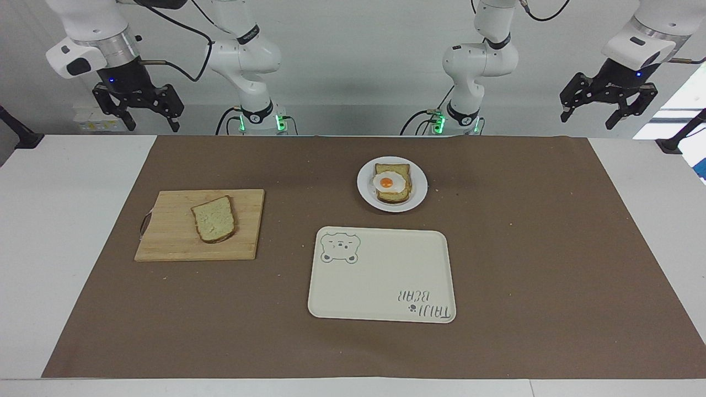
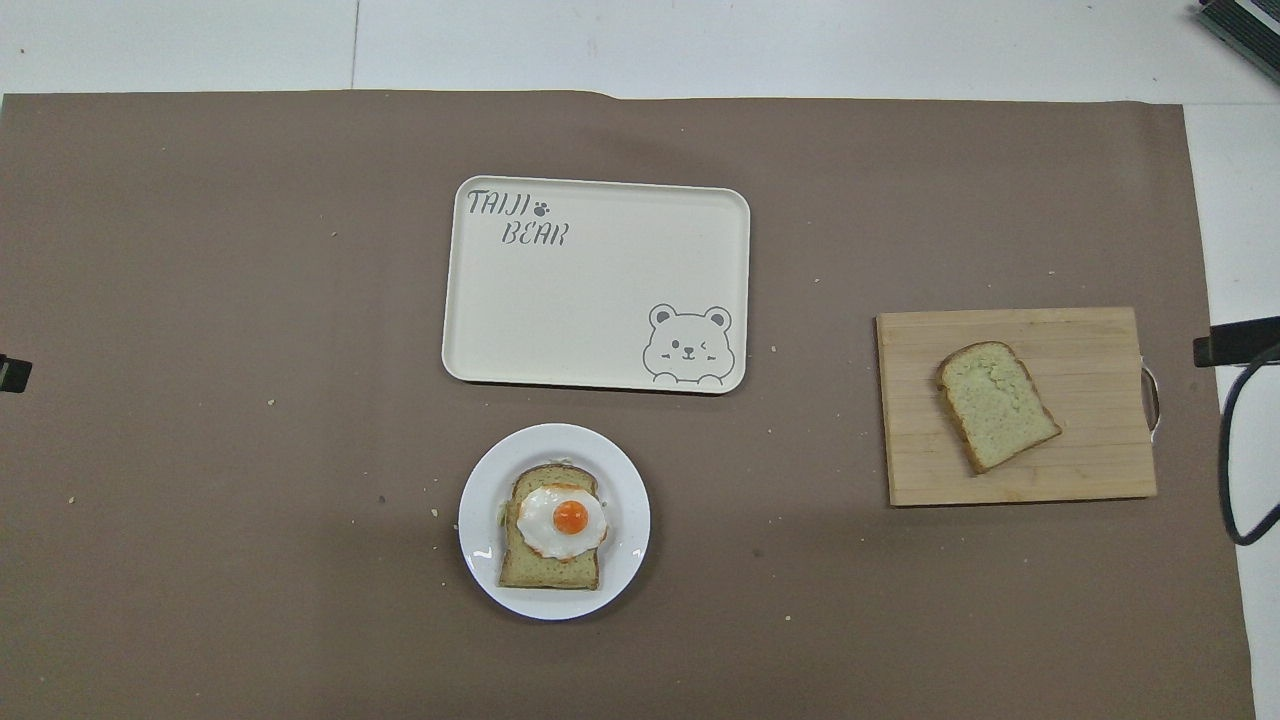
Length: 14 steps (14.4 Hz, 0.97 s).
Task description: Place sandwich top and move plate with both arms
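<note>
The sandwich top (image 1: 214, 219) (image 2: 997, 404), a bread slice with a dark crust and a pale speckled face, lies flat on a wooden cutting board (image 1: 171, 242) toward the right arm's end of the table. The small white plate (image 1: 420, 184) (image 2: 480, 500) stands near the robots at mid-table and carries a toast with a fried egg (image 1: 392, 183). My right gripper (image 1: 151, 124) hangs open and empty in the air above the table's edge by the robots, well clear of the board. My left gripper (image 1: 587, 121) waits open and empty, high at the left arm's end.
A cream rectangular bear-print tray (image 1: 380, 275) (image 2: 600, 290) lies just farther from the robots than the plate. A brown mat (image 1: 524, 248) covers most of the table, with scattered crumbs. A black cable (image 2: 1235, 480) hangs at the right arm's end.
</note>
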Tool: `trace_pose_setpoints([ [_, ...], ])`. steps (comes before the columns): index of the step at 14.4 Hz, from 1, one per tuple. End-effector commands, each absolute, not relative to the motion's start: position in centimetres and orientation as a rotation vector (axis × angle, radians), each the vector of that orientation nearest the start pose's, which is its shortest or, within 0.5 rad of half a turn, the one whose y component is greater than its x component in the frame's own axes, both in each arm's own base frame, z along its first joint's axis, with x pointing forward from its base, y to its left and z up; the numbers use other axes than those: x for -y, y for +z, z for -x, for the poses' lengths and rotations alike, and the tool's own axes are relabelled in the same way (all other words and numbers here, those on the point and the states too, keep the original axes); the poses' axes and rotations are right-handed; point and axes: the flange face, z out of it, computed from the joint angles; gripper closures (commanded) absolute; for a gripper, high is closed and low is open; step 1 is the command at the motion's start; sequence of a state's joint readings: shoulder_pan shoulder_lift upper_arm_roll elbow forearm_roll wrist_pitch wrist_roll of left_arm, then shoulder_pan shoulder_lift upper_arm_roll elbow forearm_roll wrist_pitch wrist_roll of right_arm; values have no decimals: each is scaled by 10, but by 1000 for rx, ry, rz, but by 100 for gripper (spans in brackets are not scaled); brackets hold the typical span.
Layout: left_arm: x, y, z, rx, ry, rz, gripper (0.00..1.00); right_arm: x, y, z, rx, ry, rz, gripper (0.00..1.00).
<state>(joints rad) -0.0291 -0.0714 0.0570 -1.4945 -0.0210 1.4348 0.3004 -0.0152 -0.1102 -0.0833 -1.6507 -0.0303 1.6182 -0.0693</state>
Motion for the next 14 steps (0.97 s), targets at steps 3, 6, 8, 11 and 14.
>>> trace_pose_setpoints([
  [3,-15,688,-510,-425,-27,3140,0,57,634,-532,-45,-166,3170,0],
  [6,-15,688,-510,-425,-27,3140,0,55,621,-541,-30,-151,3153,0],
  [8,-15,688,-510,-425,-24,3140,0,53,615,-547,-34,-186,3129,0],
  [11,-15,688,-509,-425,-24,3140,0,56,607,-554,-35,-203,3129,0],
  [14,-15,688,-509,-425,-22,3140,0,63,597,-558,15,-223,3133,0],
])
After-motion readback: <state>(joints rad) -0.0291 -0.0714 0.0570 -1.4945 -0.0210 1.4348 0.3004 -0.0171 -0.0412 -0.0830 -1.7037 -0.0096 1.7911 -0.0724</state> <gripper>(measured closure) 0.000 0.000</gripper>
